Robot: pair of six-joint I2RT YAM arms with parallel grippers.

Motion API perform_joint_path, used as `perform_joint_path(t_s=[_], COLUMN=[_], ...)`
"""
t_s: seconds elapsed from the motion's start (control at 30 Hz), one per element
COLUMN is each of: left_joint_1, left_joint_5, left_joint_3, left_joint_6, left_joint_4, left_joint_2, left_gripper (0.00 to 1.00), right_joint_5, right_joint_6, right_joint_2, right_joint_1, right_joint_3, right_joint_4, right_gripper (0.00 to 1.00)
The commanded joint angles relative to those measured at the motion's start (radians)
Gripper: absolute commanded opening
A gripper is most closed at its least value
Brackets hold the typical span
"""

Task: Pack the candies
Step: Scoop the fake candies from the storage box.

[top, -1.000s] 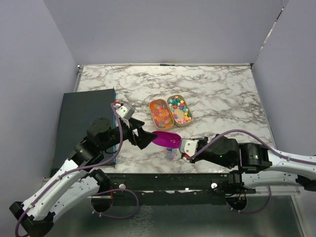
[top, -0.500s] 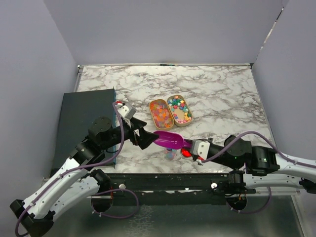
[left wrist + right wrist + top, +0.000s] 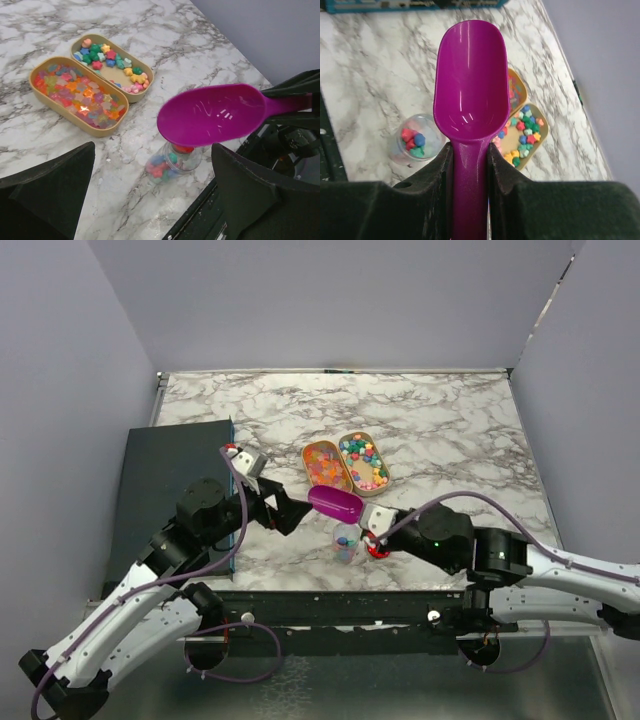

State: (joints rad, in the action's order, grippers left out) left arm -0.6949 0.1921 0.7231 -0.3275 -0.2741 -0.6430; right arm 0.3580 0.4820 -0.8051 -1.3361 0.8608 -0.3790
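Since half a second ago the scoop point(image 3: 335, 504) has shifted slightly toward the trays point(image 3: 305, 458).

Top view: the right gripper point(image 3: 373, 523) clamps its handle, with the left gripper point(image 3: 292, 513) just beside.

Left wrist: the left jaws are wide and empty. Few candies point(image 3: 160, 167) are in the jar; most lie in the trays.

Right wrist: the scoop is empty, so I judge much is left. I read no writing.

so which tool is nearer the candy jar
Right. In the top view, the right tool, gripping the purple scoop, sits just right of the jar; the open left tool is farther off, up and left of it.
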Motion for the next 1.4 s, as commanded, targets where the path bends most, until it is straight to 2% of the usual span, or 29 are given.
perform_joint_path(t_s=[0.0,0.2,0.5,0.73,1.07,1.37], left_joint_1=[0.003,0.004,0.005,0.005,0.008,0.012], left_joint_5=[-0.179,-0.306,-0.333,-0.322,-0.301,-0.289], left_joint_3=[0.003,0.005,0.005,0.012,0.013,0.018], left_joint_6=[0.017,0.013,0.019,0.024,0.023,0.025], left_joint_4=[-0.03,-0.054,-0.063,-0.068,-0.068,-0.069], left_joint_2=[0.061,0.112,0.166,0.16,0.171,0.169], left_gripper=[0.99,0.99,0.99,0.99,0.99,0.99], right_joint_5=[-0.029,-0.082,-0.147,-0.124,-0.11,-0.101], right_joint_6=[-0.047,-0.056,-0.155,-0.313,-0.569,-0.673], right_joint_2=[-0.068,-0.152,-0.352,-0.499,-0.761,-0.838], right_joint_1=[0.129,0.286,0.487,0.566,0.663,0.678], right_joint_3=[0.024,0.041,0.182,0.337,0.595,0.642], right_joint_4=[0.019,0.036,-0.066,-0.231,-0.569,-0.639], right_gripper=[0.01,0.0,0.01,0.01,0.01,0.01])
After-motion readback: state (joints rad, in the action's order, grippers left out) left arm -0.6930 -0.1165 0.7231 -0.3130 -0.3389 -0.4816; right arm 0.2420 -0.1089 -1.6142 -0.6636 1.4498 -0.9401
